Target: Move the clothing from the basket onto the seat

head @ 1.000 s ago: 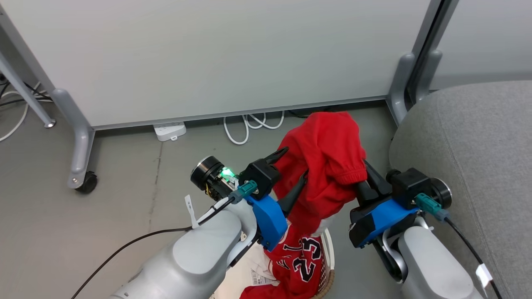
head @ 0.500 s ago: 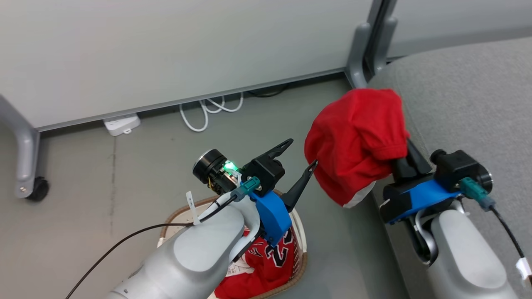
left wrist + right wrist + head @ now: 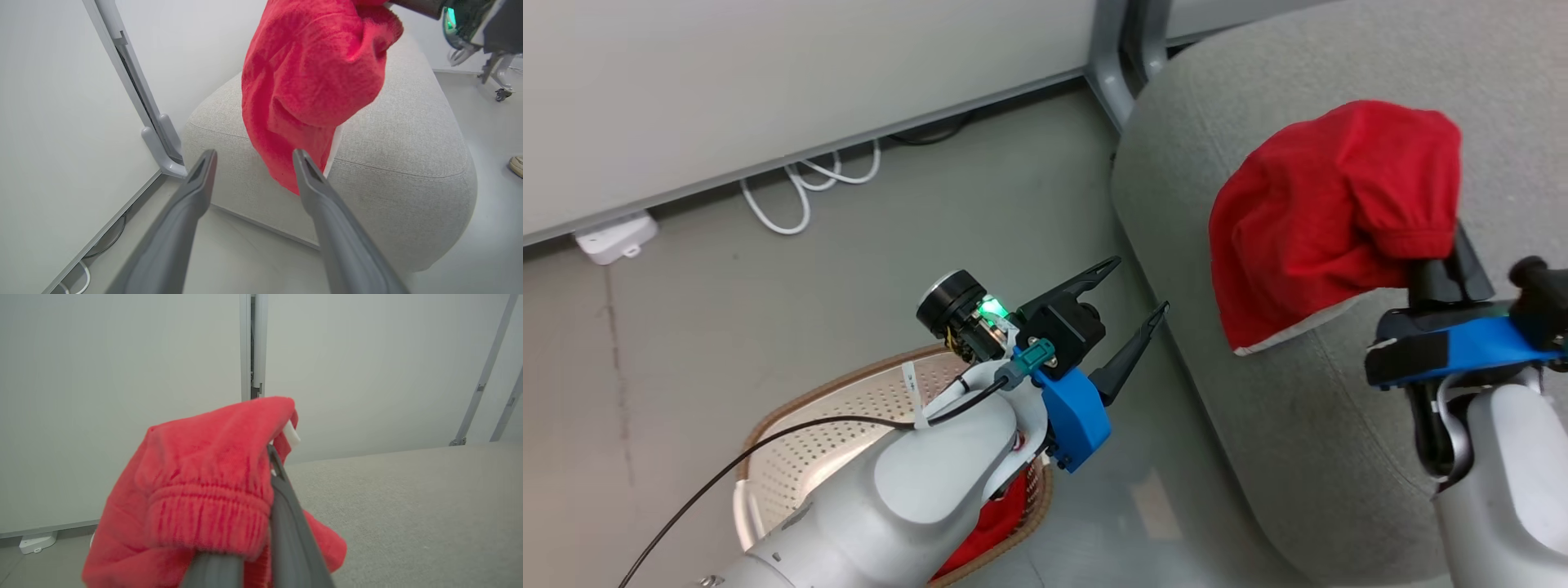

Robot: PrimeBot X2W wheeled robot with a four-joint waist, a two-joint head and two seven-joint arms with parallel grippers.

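Red plain cloth garment [image 3: 1323, 212], with a gathered elastic hem and a small white tag [image 3: 291, 435] too blurred to read, hangs bunched from the right gripper [image 3: 267, 457], whose long dark fingers are pinched onto it. It is held over the rounded edge of the large light grey fabric seat [image 3: 1258, 425]; whether it touches the cushion I cannot tell. Empty, the left gripper [image 3: 1139, 286] hovers with fingers spread wide, near the seat's side. The cream-white perforated plastic basket [image 3: 825, 441] with a brown woven-look rim stands on the grey floor [image 3: 727, 327] and holds more red cloth [image 3: 988, 531], mostly hidden by the left forearm. White partition panels [image 3: 768, 73] stand behind, a looped white cable [image 3: 809, 184] and a white power strip [image 3: 609, 239] at their foot.
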